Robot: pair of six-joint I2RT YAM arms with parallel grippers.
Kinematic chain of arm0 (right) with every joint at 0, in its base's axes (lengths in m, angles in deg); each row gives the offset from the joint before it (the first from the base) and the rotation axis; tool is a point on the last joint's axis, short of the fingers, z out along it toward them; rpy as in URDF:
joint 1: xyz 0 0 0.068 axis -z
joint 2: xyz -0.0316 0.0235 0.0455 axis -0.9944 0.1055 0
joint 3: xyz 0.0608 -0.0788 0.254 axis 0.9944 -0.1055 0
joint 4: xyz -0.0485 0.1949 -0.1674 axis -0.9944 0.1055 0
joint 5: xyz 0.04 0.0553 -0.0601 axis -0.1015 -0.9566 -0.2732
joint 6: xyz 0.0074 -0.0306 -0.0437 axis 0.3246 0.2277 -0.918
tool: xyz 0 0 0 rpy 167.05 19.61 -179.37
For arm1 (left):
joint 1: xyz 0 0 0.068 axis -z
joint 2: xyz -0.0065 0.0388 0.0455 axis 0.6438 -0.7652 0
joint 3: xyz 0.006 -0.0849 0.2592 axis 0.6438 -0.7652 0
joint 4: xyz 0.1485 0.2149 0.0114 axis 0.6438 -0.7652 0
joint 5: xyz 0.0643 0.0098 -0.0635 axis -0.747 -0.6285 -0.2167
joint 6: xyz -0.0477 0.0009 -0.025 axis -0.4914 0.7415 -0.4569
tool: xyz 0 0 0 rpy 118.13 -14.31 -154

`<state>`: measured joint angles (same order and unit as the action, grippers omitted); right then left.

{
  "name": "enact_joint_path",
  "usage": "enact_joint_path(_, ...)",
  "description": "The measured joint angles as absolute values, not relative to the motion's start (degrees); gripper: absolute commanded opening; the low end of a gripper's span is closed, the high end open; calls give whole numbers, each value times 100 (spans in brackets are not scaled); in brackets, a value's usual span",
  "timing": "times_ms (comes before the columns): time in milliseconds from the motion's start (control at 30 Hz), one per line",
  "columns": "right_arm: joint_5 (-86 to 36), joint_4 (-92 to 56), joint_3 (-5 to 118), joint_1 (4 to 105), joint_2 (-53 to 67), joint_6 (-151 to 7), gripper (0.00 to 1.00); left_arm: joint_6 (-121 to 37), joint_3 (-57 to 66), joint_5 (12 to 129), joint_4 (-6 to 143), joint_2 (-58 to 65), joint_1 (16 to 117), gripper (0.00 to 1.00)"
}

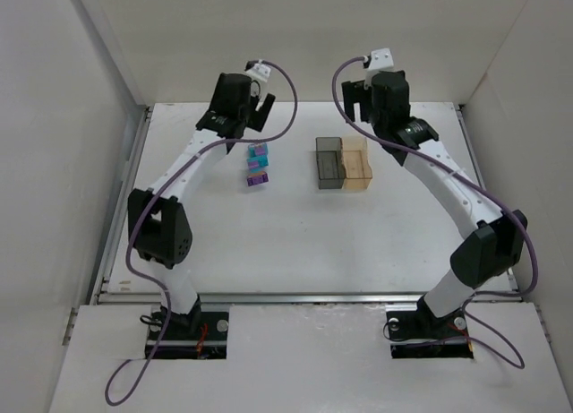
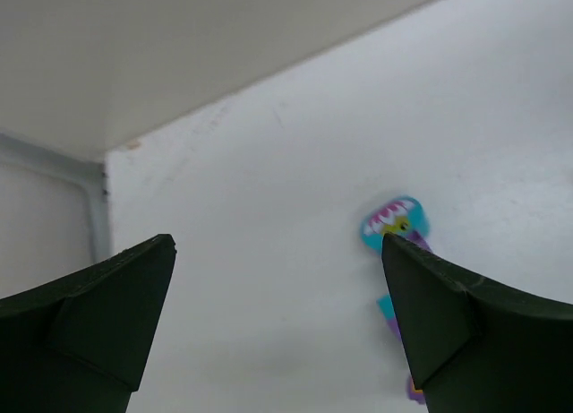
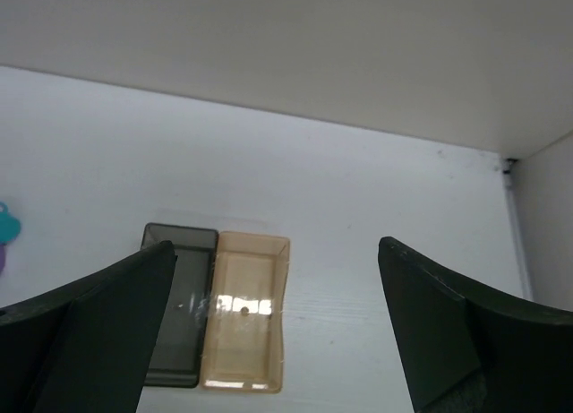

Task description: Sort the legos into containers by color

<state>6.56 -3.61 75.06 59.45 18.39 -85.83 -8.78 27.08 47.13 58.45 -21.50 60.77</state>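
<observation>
A small cluster of purple and teal legos (image 1: 258,166) lies on the white table left of centre. In the left wrist view the legos (image 2: 396,225) show beside the right finger, partly hidden by it. The dark grey container (image 1: 329,162) and the amber container (image 1: 356,166) stand joined at the table's middle; both look empty in the right wrist view, grey (image 3: 179,305) and amber (image 3: 246,310). My left gripper (image 1: 252,119) is open, held above the table behind the legos. My right gripper (image 1: 369,104) is open, held above and behind the containers.
White walls enclose the table on the left, back and right. A metal rail (image 1: 121,198) runs along the table's left edge. Purple cables loop off both arms.
</observation>
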Motion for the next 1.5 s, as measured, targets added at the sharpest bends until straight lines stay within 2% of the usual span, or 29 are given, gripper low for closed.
enact_joint_path(233, 223, -108, 6658, 5709, 1888, -7613, 100, -2192, 3157, 4917, 4756, -3610, 6282, 100)
enact_joint_path(567, -87, 4, 6452, 5484, 1885, -7049, 100, -3151, 3572, 4807, 4310, -4539, 6330, 100)
enact_joint_path(600, -85, -1, 6452, 5438, 1885, -7023, 100, -3193, 3600, 4788, 4299, -4578, 6328, 96)
enact_joint_path(633, -83, 4, 6452, 5406, 1885, -7009, 100, -3230, 3616, 4766, 4295, -4622, 6326, 86)
enact_joint_path(767, -74, 4, 6450, 5316, 1885, -6972, 100, -3291, 3637, 4768, 4299, -4768, 6324, 71)
enact_joint_path(800, -74, 6, 6448, 5314, 1885, -6966, 100, -3304, 3637, 4809, 4297, -4814, 6324, 62)
enact_joint_path(900, -68, 6, 6431, 5301, 1877, -6957, 100, -3379, 3637, 4949, 4288, -4904, 6321, 43)
enact_joint_path(933, -65, 8, 6420, 5301, 1870, -6955, 100, -3407, 3637, 4993, 4295, -4921, 6315, 31)
enact_joint_path(1033, -65, 6, 6400, 5288, 1848, -6933, 100, -3449, 3637, 5126, 4378, -4915, 6308, 15)
enact_joint_path(1233, -44, 8, 6391, 5235, 1839, -6889, 100, -3473, 3598, 5502, 4378, -4862, 6267, 1)
enact_joint_path(1500, -135, 89, 6557, 5237, 1842, -6835, 100, -2998, 3030, 6202, 4393, -4257, 6219, 0)
